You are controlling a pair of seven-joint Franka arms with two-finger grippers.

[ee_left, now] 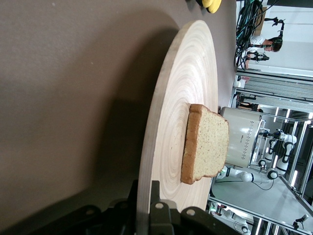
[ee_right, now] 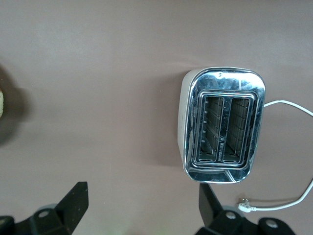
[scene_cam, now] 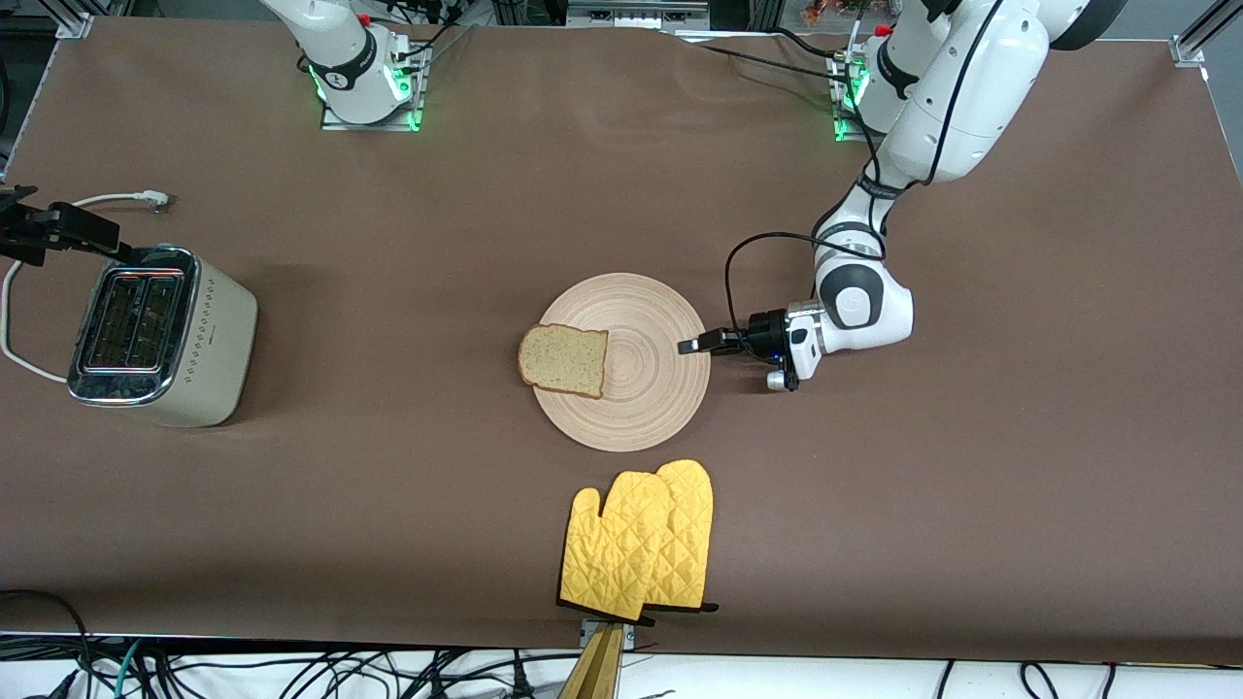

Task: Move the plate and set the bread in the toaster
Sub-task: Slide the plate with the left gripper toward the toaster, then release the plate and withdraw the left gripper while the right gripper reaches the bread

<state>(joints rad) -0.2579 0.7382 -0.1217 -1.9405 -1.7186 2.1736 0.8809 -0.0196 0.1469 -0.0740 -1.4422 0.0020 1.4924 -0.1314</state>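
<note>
The fingers of the left gripper are closed on the rim of the large round pale beige wooden plate, at its three o'clock edge in the front view, one finger above the rim and one below.

The plate lies flat in the middle of the brown desk. I judge it stiff and rather light, but wide, so a pinch on one edge lets the opposite side sag or swing. A low, slow slide looks safer than a lift.

The square slice of light brown speckled bread rests loose at the plate's nine o'clock, its crust a little over the rim. It looks soft and crumbly and can slip off if the plate tilts. It is best taken by its two flat faces.

The left wrist is low and almost level with the desk, and the forearm rises toward its base at one o'clock.

The right gripper hangs over the cream two-slot toaster with chrome top, at nine o'clock from the plate and well apart. Its fingers are spread wide and empty.

Yellow quilted oven mitts lie at the plate's six o'clock.
</note>
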